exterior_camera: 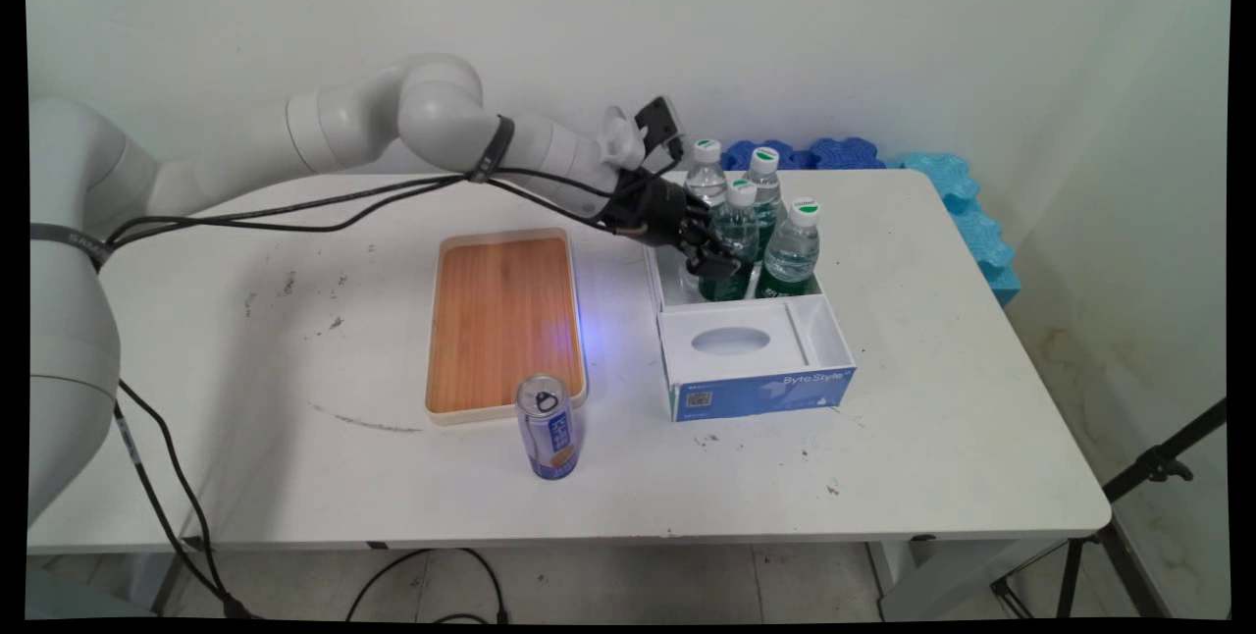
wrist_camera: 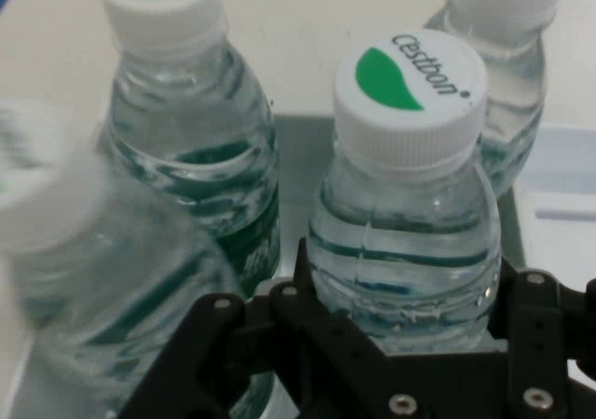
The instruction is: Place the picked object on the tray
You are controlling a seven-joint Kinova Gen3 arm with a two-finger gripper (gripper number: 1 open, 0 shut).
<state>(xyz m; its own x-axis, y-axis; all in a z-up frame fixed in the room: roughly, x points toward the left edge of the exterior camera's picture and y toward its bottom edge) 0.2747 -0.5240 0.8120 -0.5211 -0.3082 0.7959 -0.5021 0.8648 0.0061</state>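
- Your black two-finger gripper (exterior_camera: 721, 266) is pinching the clear plastic water bottle with the white-and-green cap (wrist_camera: 407, 223), a finger on either side of its body.
- It stands upright in the white-and-blue cardboard box (exterior_camera: 756, 359), packed tight with three more bottles (exterior_camera: 793, 246), so there's barely any sideways room.
- Above is open; the wooden tray (exterior_camera: 502, 320) and blue can (exterior_camera: 549, 426) sit clear of the box.

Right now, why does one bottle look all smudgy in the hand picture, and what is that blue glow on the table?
In the hand view, the bottle at the left is out of focus, while the bottle between the fingers looks sharp. In the main view, a bluish glow falls on the table beside the wooden tray; its source isn't visible.
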